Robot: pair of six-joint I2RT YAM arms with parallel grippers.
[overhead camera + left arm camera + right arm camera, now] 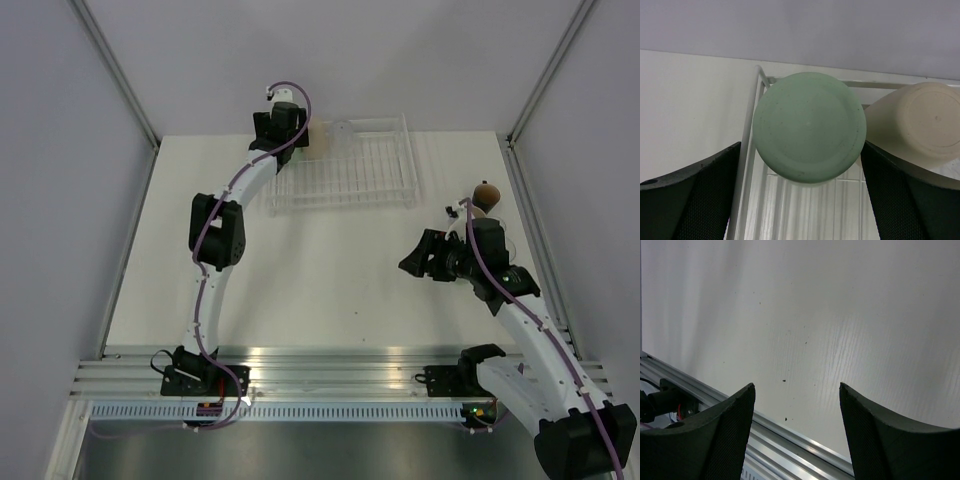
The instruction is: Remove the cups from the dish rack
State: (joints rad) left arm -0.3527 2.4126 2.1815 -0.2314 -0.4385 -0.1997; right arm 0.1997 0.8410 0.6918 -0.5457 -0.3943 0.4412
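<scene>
The rack [350,175] is being carried by the counter [330,270] toward 12 o'clock in the top view, and its 10 o'clock corner is being covered by the left arm's wrist. In the left wrist view, a green cup [809,127] is being kept upside down in that corner, base up, and it is being flanked by the left hand [801,144]. The hand's fingers [690,200] are being held wide. A sliver of rack wire is being shown between the cup and the finger at 9 o'clock, while the finger at 3 o'clock is being seen right against the cup's edge. A beige cup [920,125] is being seen at 3 o'clock of the green one, tilted, inside the rack.

The right hand [795,388] is being held at 4 o'clock of the rack, well apart from it. It is spread wide over bare counter, with nothing gripped. A small brown cup [487,194] is being seen at 1 o'clock of that hand.
</scene>
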